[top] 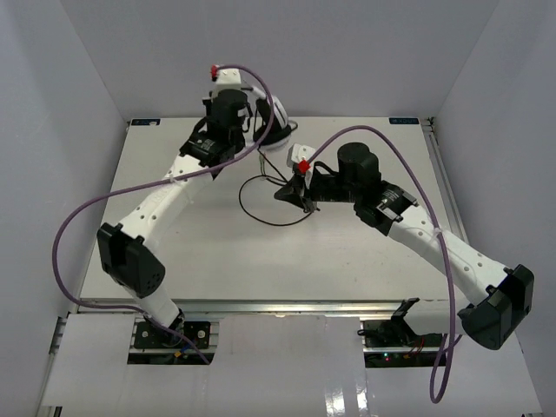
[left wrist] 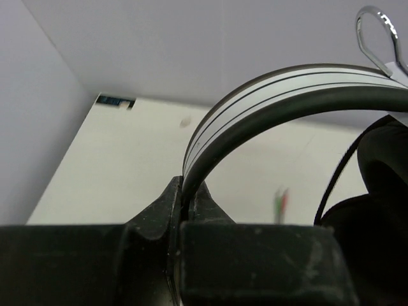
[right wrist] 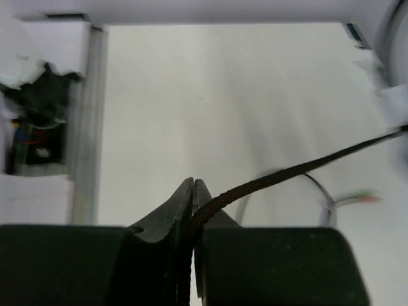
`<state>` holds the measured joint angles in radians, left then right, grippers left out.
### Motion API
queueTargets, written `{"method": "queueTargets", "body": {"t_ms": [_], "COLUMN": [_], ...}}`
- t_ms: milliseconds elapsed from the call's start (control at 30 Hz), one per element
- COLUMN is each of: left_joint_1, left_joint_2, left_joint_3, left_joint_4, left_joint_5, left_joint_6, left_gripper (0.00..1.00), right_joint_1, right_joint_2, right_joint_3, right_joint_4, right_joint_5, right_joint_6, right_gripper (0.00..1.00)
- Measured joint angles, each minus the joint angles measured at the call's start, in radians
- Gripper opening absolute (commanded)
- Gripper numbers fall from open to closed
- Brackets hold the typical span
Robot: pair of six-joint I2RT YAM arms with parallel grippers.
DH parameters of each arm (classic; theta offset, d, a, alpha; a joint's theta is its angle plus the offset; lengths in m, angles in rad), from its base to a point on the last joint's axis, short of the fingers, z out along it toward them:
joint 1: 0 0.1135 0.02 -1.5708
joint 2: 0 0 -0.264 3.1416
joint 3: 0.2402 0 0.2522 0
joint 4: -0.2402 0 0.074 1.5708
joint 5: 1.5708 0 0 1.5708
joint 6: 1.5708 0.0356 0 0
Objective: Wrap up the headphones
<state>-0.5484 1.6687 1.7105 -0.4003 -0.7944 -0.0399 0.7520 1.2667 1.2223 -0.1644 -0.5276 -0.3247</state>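
While clamped at the far middle of the table (top: 174,252), shows from above as black earcups and white shells of headphones (top: 278,132) to the right of the left gripper (top: 254,130). Comes clear at the left wrist: headband (left wrist: 268,95), white with black lines, pinched edge-on in the left gripper (left wrist: 185,191), jaws pressed together on it; dark earcup (left wrist: 379,159) at the right edge. From above, thin black cord (top: 261,198) looping over the table between the two arms. At the right wrist, that cord (right wrist: 287,172) running out rightwards from the right gripper (right wrist: 193,188), jaws closed on it, strand raised off the surface. Left arm (top: 165,204) stretched far forward, forearm angled right toward the back. Right arm (top: 434,239) bent at the near right, forearm pointing left, right gripper (top: 301,193) nearly level at the middle. Purple cables (top: 78,217) arcing off both.
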Motion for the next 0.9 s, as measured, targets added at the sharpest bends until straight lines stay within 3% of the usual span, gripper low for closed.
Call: {"method": "queueTargets", "body": {"t_ms": [100,267,500,600,667,900], "left_joint_1": [-0.008,-0.026,-0.03,-0.03,-0.03,-0.026], "left_joint_2": [0.025,-0.034,-0.279,-0.344,-0.359,-0.367], "left_joint_3": [-0.14,-0.289,-0.413,-0.409,-0.393,-0.322], "left_joint_4": [-0.067,-0.169,-0.206,-0.184,-0.161,0.015], "left_joint_5": [0.09,0.35,0.774,0.89,0.961,1.13], "left_joint_6": [0.04,0.059,0.023,-0.03,-0.083,-0.334], "left_gripper": [0.0,0.0,0.0,0.0,0.0,0.0], "right_joint_1": [0.021,0.018,-0.059,-0.125,-0.191,-0.395], "right_joint_2": [0.011,0.024,0.058,0.066,0.066,0.071], "right_joint_3": [0.072,0.06,-0.061,-0.116,-0.134,-0.177], "right_joint_4": [-0.096,-0.08,0.084,0.108,0.108,0.184], "right_joint_5": [0.284,0.645,0.795,0.742,0.624,-0.076], "right_joint_6": [-0.195,-0.448,-0.58,-0.544,-0.467,-0.111], "right_gripper": [0.08,0.08,0.08,0.08,0.11,0.31]}}
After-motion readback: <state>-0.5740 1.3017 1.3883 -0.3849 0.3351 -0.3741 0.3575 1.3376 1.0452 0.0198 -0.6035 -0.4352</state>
